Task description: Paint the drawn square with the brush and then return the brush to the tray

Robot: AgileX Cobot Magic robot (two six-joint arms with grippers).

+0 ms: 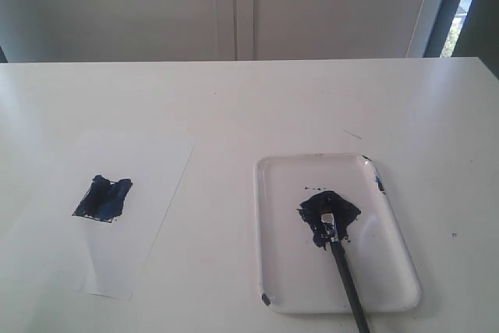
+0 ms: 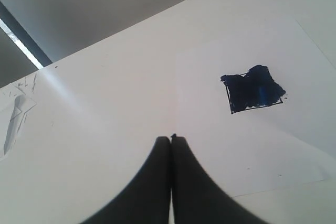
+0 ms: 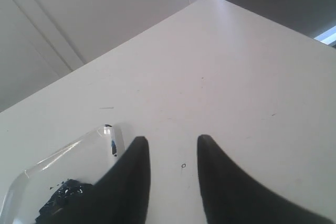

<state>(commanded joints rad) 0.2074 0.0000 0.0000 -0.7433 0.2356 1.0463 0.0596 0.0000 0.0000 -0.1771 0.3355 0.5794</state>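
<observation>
Left gripper: black fingers pressed together, nothing between them, over white table. Its wrist view shows paper sheet with drawn square smeared dark blue. Right gripper: fingers apart, empty, near tray corner. Only exterior view shows brush: lying in tray, bristles on paint blot, handle crossing near rim; no gripper in that view
</observation>
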